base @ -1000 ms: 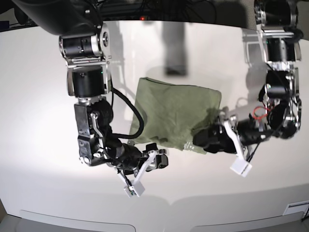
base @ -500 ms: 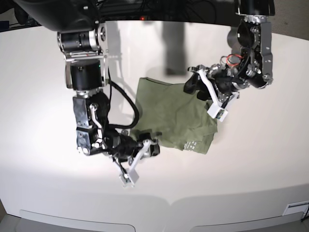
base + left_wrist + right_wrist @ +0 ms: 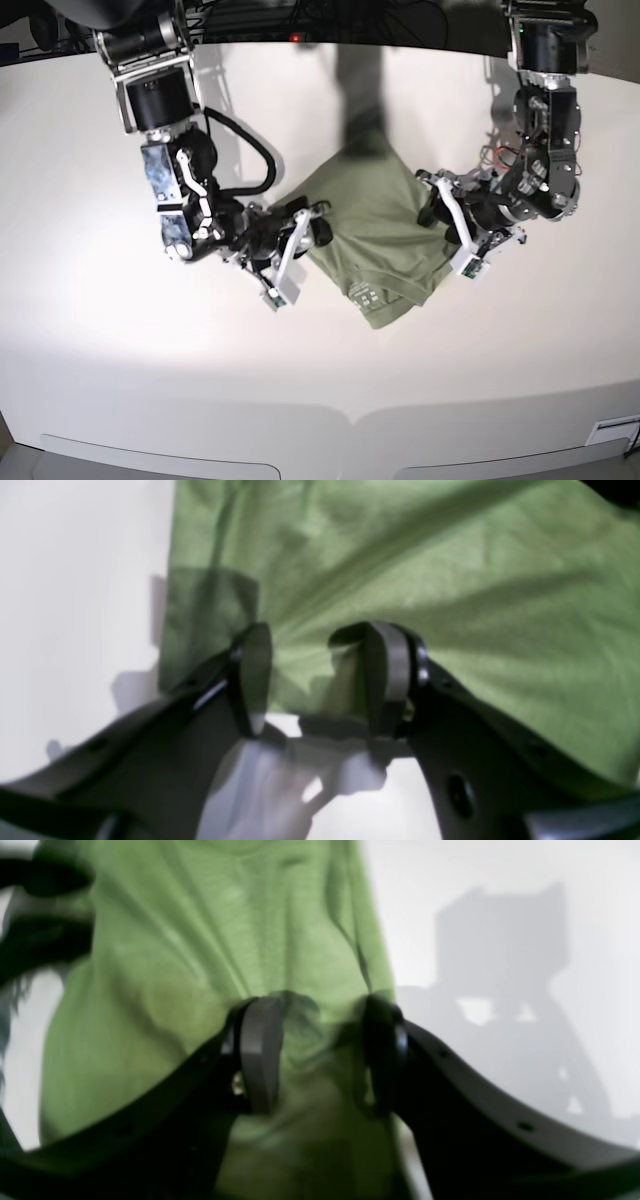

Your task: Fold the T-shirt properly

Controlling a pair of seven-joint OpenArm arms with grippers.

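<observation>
The sage-green T-shirt (image 3: 375, 225) lies folded as a small diamond-shaped bundle on the white table, with its white printed label (image 3: 365, 295) near the front corner. My left gripper (image 3: 432, 212) is at the bundle's right corner. In the left wrist view, the left gripper (image 3: 315, 680) has its jaws a little apart around a bunched cloth edge (image 3: 450, 580), and wrinkles radiate from the pinch. My right gripper (image 3: 312, 225) is at the left corner. In the blurred right wrist view, the right gripper (image 3: 320, 1055) has cloth (image 3: 200, 940) between its jaws.
The white table (image 3: 150, 380) spreads wide around the shirt, with its rounded front edge (image 3: 350, 415) close to the camera. Dark equipment (image 3: 330, 15) lines the far edge. Both arms reach in from the back corners.
The shirt has shifted back and turned from a rough square into a diamond. My right gripper moved up from the front to the left corner, and my left gripper moved down to the right corner.
</observation>
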